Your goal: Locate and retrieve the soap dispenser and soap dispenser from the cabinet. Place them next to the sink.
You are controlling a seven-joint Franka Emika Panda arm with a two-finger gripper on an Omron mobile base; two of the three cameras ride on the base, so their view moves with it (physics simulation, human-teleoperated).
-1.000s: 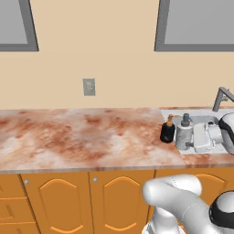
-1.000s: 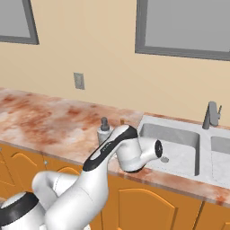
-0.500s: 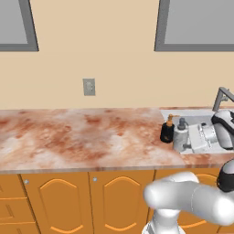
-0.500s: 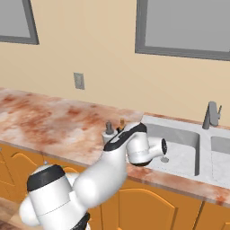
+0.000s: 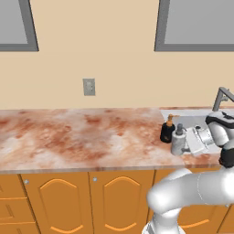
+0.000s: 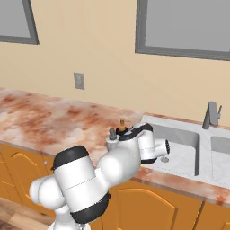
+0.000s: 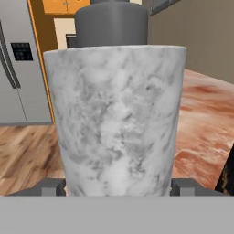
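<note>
elbow swinging out wide since a moment back, and our pincer (image 5: 188,144) stays clamped on the grey soap dispenser (image 5: 178,140), upright on the countertop (image 5: 82,137). black soap dispenser (image 5: 167,130) just beside it, sink (image 6: 179,146) close behind — right where we want them.

Home kitchen, marbled countertop (image 5: 77,132), stone sink (image 6: 182,150), orange cabinets (image 5: 55,199), refrigerator (image 7: 23,64)

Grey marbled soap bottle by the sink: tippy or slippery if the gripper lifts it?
The grey soap bottle looks rigid, with smooth, slightly tapered walls, so it may slip. Its upright build with a dark pump on top suggests it could tip if nudged toward the black bottle.
</note>
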